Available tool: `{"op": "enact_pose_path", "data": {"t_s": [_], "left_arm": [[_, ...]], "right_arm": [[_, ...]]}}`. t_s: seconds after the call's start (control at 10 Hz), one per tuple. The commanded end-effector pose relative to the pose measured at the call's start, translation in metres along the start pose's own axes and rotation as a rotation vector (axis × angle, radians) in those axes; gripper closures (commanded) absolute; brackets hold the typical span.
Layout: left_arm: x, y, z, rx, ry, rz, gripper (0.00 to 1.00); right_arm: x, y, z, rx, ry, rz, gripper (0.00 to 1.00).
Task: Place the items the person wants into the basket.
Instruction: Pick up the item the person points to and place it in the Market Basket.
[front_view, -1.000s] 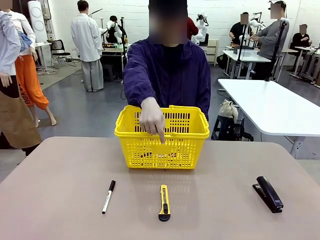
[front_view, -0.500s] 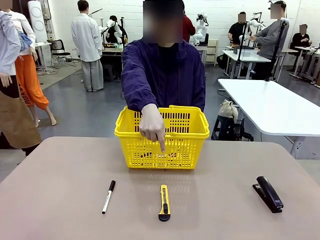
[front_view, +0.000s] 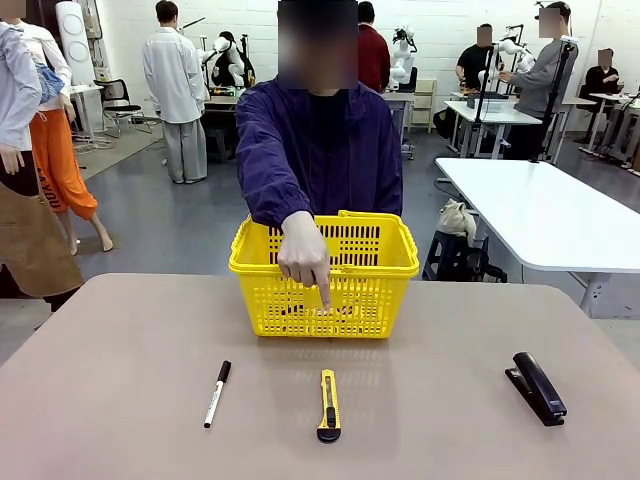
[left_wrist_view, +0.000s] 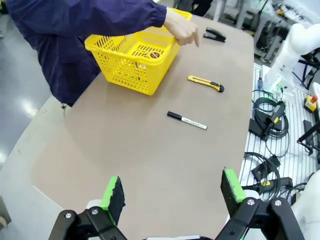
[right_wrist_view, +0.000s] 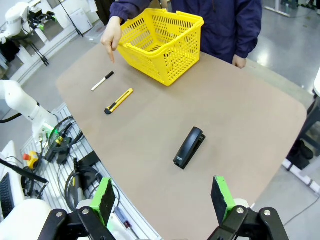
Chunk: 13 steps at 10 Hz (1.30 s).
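One finger, barely moved since a second ago.
Front view: the person's hand (front_view: 303, 248) points down at the utility knife (front_view: 328, 405), lying near the basket (front_view: 380, 268), so it is likely the wanted item. Left wrist view: left gripper (left_wrist_view: 173, 189) gapes wide, empty. Right wrist view: right gripper (right_wrist_view: 162, 197) likewise wide, empty.

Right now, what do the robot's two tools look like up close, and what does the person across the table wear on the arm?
The left tool and the right tool look alike: each has two black jointed fingers with silver pivot bolts, tipped with bright green pads. The person's sleeve is dark navy, long and loose, and ends at the wrist.
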<state>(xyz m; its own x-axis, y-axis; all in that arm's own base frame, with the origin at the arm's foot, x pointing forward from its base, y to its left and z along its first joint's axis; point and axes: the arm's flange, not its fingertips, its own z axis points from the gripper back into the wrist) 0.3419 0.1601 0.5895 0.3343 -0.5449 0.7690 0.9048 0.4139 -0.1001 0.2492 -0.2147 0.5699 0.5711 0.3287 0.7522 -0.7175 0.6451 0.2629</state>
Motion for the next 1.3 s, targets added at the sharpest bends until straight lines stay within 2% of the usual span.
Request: {"op": "enact_pose_path", "data": {"t_s": [0.0, 0.1, 0.2, 0.3, 0.5, 0.6, 0.9, 1.1, 1.2], "left_arm": [[0.074, -0.051, -0.026, 0.139, 0.087, -0.082, 0.00], [0.112, -0.070, -0.052, 0.156, 0.151, -0.054, 0.00], [0.148, -0.092, -0.087, 0.126, 0.278, 0.012, 0.00], [0.169, -0.114, -0.120, 0.104, 0.421, 0.097, 0.00], [0.193, -0.147, -0.188, 0.194, 0.591, 0.268, 0.00], [0.195, -0.158, -0.220, 0.252, 0.634, 0.333, 0.00], [0.178, -0.178, -0.299, 0.393, 0.628, 0.437, 0.00], [0.167, -0.177, -0.319, 0.430, 0.598, 0.463, 0.00], [0.170, -0.166, -0.309, 0.407, 0.539, 0.461, 0.00]], "right_arm": [[0.002, -0.001, 0.000, 0.017, -0.035, 0.011, 0.00], [0.002, -0.001, 0.000, 0.017, -0.035, 0.011, 0.00], [0.002, -0.001, 0.000, 0.017, -0.035, 0.011, 0.00], [0.002, -0.001, 0.000, 0.017, -0.035, 0.011, 0.00], [0.002, -0.001, 0.000, 0.017, -0.035, 0.011, 0.00], [0.002, -0.001, 0.000, 0.017, -0.035, 0.011, 0.00], [0.002, -0.001, 0.000, 0.017, -0.035, 0.011, 0.00], [0.002, -0.001, 0.000, 0.017, -0.035, 0.011, 0.00], [0.002, -0.001, 0.000, 0.017, -0.035, 0.011, 0.00]]}}
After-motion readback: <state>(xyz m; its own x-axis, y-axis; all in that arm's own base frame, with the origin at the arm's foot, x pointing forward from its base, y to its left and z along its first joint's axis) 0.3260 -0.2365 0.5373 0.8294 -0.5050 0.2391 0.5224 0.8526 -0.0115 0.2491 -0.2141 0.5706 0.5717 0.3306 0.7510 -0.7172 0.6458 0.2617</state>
